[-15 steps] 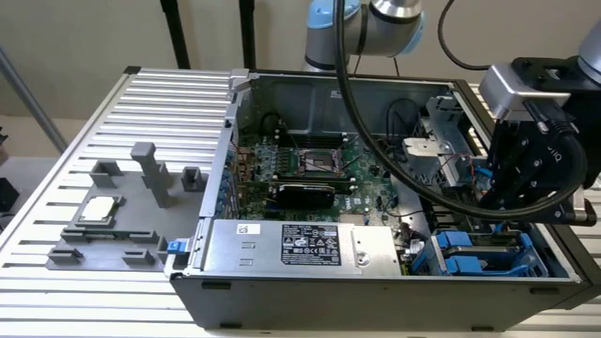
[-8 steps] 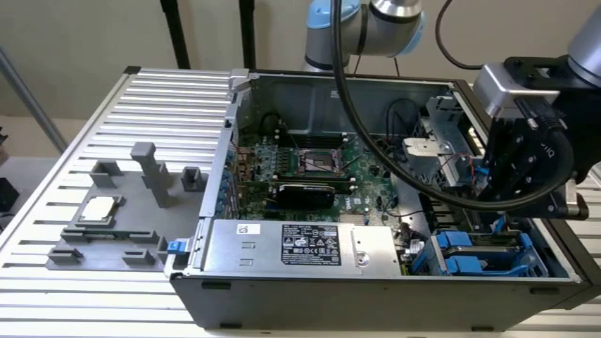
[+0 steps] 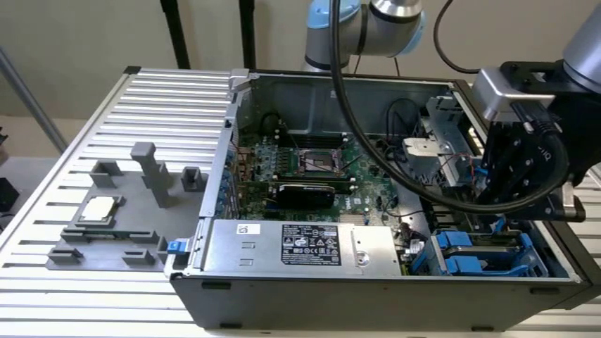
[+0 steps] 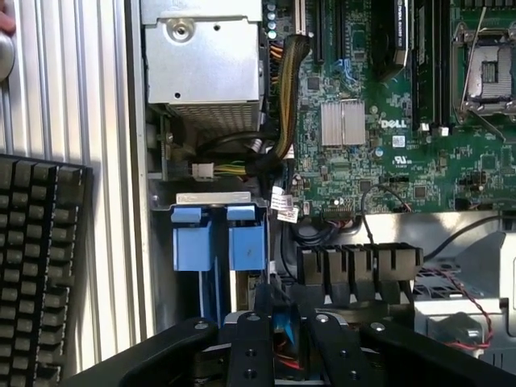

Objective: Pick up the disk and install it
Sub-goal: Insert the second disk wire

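Exterior view, hand (image 3: 495,224) above case, disk (image 3: 479,255) seated just below

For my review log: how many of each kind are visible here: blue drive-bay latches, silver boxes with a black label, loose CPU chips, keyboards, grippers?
Blue drive-bay latches: 2
Silver box with black label: 1
CPU chip: 1
Keyboard: 1
Gripper: 1
Total: 6
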### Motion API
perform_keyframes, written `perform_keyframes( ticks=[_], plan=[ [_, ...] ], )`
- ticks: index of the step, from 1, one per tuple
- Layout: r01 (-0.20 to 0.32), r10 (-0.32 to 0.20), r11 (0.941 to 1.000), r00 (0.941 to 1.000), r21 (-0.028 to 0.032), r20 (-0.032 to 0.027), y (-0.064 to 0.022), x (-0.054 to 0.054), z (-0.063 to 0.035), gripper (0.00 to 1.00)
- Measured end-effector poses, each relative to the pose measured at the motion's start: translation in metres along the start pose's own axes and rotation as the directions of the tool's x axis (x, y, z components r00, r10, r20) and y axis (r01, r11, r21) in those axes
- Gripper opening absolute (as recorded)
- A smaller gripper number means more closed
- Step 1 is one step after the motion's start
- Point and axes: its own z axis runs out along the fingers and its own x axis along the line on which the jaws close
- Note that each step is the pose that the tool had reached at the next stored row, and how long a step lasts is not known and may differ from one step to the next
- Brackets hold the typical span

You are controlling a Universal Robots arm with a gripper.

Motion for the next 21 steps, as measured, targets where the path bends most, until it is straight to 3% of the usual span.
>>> perform_keyframes(
  ticks=[4,5,21],
  plan=[
    [0.0,0.0,1.0,1.0,0.0,-0.0016,0.0,0.0,0.0018,1.0],
    [0.0,0.0,1.0,1.0,0.0001,-0.0019,0.0,0.0001,0.002,0.0],
    [0.001,-0.001,1.0,1.0,0.0001,-0.0034,-0.0009,0.0044,0.0089,0.0]
  ],
)
